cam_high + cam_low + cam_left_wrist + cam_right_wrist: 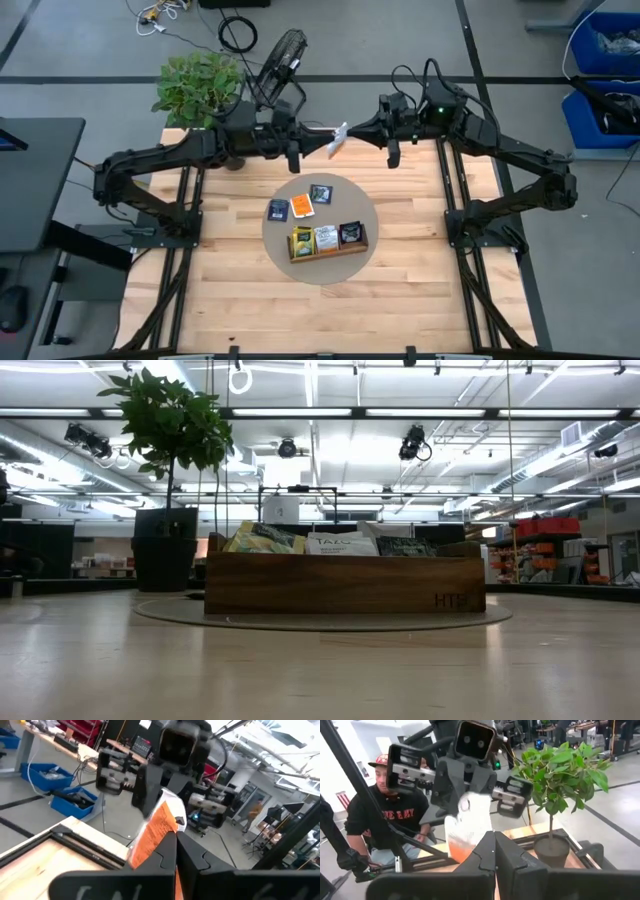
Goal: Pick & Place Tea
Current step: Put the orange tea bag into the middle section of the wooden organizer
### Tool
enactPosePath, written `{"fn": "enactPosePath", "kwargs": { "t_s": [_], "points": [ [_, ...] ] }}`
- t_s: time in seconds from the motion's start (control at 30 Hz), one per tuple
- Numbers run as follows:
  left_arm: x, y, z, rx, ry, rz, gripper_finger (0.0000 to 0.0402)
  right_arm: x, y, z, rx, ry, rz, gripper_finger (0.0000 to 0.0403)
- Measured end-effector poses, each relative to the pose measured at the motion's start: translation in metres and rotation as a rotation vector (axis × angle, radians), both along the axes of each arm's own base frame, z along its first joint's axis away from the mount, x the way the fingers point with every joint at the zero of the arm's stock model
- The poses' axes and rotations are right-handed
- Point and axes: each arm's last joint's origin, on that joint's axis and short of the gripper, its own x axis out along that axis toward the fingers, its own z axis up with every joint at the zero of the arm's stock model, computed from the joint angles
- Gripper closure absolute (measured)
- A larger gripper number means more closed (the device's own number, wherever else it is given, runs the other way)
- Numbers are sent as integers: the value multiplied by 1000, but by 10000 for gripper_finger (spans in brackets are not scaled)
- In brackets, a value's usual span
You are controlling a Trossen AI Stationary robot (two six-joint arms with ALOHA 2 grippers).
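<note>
One tea packet (338,138), white and orange, hangs high over the table's far edge between my two grippers. My left gripper (326,144) comes from the left and is shut on it. My right gripper (351,131) comes from the right and is also shut on it. The brown wooden tray (328,240) stands on a round grey mat (280,245) at mid-table, with several packets upright in its compartments (340,544). Three loose packets lie flat on the mat: dark blue (278,210), orange (299,206) and dark (320,193). My left gripper pinches the packet's left end (161,836) between its two fingers, which come level from the table's left. The packet stands on edge, tilted, clear of the table. My right gripper pinches the packet's opposite end (476,836) between its two fingers, level from the table's right.
A potted plant (200,85) stands at the table's far left corner, close behind my left arm. A fan (283,55) and cables lie on the floor beyond. A seated person (385,815) shows past the table's left side. Bare wood surrounds the mat.
</note>
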Motion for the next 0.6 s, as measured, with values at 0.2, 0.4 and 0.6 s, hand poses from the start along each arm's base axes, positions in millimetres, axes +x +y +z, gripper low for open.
{"fn": "enactPosePath", "kwargs": {
  "t_s": [0.2, 0.4, 0.6],
  "points": [
    [-8, -1, -1, -5, 56, -28, 400, -12, 1, 6, -58, -11, 103, 368],
    [-15, -3, -14, 53, 238, -119, 400, -21, 3, 28, -138, 71, 116, 277],
    [-6, -8, -32, 168, 347, -232, 400, -5, 0, 29, -114, 206, 110, 201]
  ]
}}
